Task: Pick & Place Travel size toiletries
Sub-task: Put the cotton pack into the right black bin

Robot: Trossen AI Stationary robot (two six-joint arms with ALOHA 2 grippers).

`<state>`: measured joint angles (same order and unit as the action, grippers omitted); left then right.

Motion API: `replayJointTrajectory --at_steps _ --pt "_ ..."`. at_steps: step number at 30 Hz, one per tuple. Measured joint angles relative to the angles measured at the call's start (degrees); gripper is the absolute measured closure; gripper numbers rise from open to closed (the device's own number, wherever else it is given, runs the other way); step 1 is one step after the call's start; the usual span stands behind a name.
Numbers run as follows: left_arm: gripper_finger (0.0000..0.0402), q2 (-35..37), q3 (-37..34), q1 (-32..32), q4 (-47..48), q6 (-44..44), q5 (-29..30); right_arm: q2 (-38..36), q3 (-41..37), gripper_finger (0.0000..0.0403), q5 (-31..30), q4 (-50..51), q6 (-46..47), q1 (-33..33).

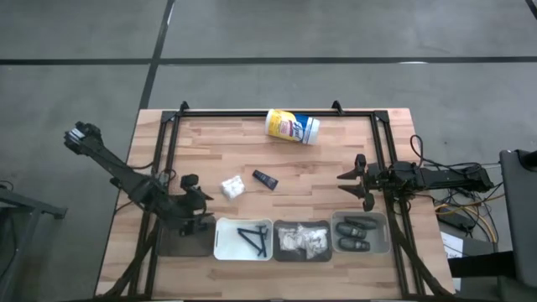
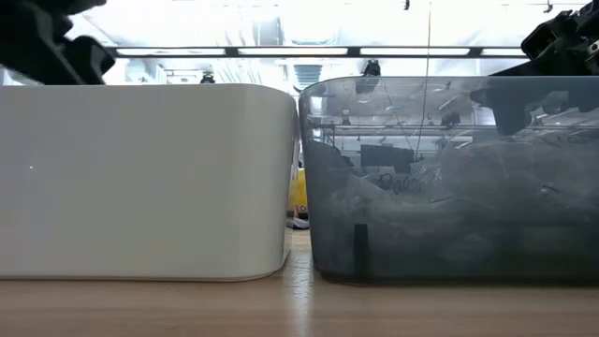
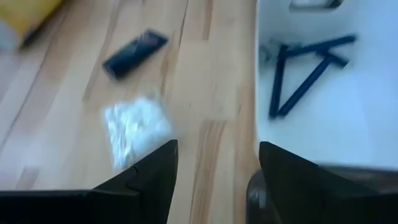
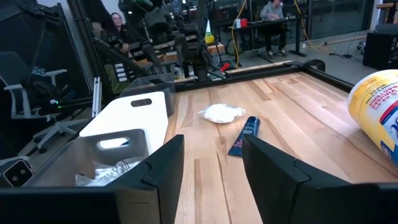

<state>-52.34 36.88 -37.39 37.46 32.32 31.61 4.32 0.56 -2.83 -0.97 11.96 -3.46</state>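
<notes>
Black tube [image 1: 265, 179] lies diagonally beside white packet [image 1: 232, 186].

I see print on the canister [image 4: 379, 115] lying off to one side of my right gripper, on its blue label [image 1: 291, 127], but I cannot read any word of it. Nothing else carries legible text.

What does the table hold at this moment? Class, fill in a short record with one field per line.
loose on table: white packet; black tube; yellow canister, lying on its side
white bin: dark razors
middle bin: white packets
right bin: dark pods
left end effector: open, beside the white packet, holding nothing
right end effector: open, above the table near the right bin, holding nothing
</notes>
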Motion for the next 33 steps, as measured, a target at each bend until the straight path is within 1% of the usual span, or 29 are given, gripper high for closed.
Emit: replayJointTrajectory --at_steps 3,6,9,12,16,21,30,33 --pt "0.0174 0.0 0.0 1.7 -4.9 -3.7 0.0 0.0 0.0 0.0255 0.0 0.0 0.0 0.0" --pt "0.0174 0.0 0.0 4.1 -8.0 -5.5 -0.1 0.0 0.0 0.0264 0.0 0.0 0.0 0.0" --pt "0.0174 -0.1 0.0 7.1 -9.1 -5.0 -0.7 0.0 0.0 0.0273 0.0 0.0 0.0 0.0" --pt "0.0174 -0.6 0.0 10.3 -9.1 -2.8 -1.0 0.0 0.0 0.0283 0.0 0.0 0.0 0.0" --pt "0.0174 -2.3 -0.1 14.9 -9.5 -2.3 -1.1 0.0 0.0 0.0294 0.0 0.0 0.0 0.0" --pt "0.0174 -6.5 -0.2 19.4 -10.8 -2.5 -1.1 0.0 0.0 0.0309 0.0 0.0 0.0 0.0" --pt "0.0174 -17.1 -0.2 23.9 -17.0 -4.0 -1.3 0.0 0.0 0.0337 0.0 0.0 0.0 0.0" --pt "0.0174 -20.3 -0.1 25.5 -18.8 -4.3 -3.1 0.0 0.0 0.0346 0.0 0.0 0.0 0.0"
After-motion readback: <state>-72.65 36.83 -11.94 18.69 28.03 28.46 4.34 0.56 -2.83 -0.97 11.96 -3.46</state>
